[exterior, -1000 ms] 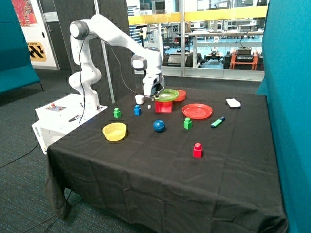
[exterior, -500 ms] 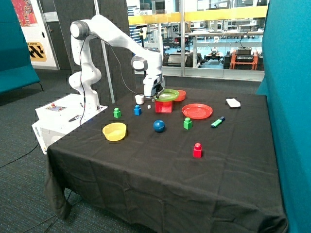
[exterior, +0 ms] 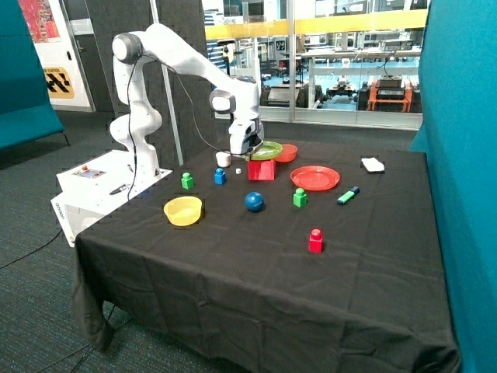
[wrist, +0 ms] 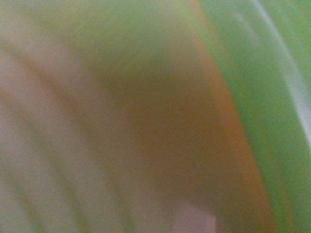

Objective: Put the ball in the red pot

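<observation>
Behind the table runs a glazed wall with workshop benches beyond it, and the table (exterior: 256,287) itself wears a black cloth on which toys are scattered well apart, presumably so that each can be reached without disturbing another. The ball (exterior: 254,201), dark blue and smooth, rests on the cloth near the middle of the spread, between the yellow bowl (exterior: 183,210) and a green block (exterior: 300,197), touching nothing and not yet picked up. The red pot (exterior: 262,170) stands farther back, and a green plate (exterior: 266,151) lies across its top, which would block its mouth; a shallow red bowl (exterior: 286,152) sits just behind and a flat red plate (exterior: 315,178) beside it. The gripper (exterior: 245,157) hangs low at the near edge of that green plate, just above the pot, and the wrist view is filled with green plate (wrist: 252,97) surface at very close range. I cannot tell how it is set or whether it grasps the plate. My reading is that the arm is at the plate in order to uncover the pot before fetching the ball, so neither the pickup nor the drop appears done. A small blue block (exterior: 220,176) and a red block (exterior: 315,240) lie apart and seem irrelevant.
</observation>
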Robot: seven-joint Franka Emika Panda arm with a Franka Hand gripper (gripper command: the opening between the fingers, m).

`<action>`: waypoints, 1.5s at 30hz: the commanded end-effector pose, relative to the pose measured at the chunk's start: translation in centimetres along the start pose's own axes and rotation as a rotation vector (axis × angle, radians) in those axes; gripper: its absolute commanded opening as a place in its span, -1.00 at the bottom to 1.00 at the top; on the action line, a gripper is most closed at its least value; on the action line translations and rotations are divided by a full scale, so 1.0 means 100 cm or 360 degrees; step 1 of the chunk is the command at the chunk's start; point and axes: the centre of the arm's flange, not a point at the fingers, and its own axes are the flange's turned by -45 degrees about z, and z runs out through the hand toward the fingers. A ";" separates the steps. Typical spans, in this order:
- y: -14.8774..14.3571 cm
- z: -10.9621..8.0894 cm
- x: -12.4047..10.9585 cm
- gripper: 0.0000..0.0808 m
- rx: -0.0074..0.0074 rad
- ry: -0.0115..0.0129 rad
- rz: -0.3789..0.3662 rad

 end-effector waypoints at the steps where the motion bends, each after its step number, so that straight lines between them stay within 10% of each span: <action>1: 0.005 0.000 0.002 -1.00 -0.00024 -0.00137 0.0007; 45: -0.044 -0.057 0.021 -1.00 -0.00015 -0.00138 -0.0193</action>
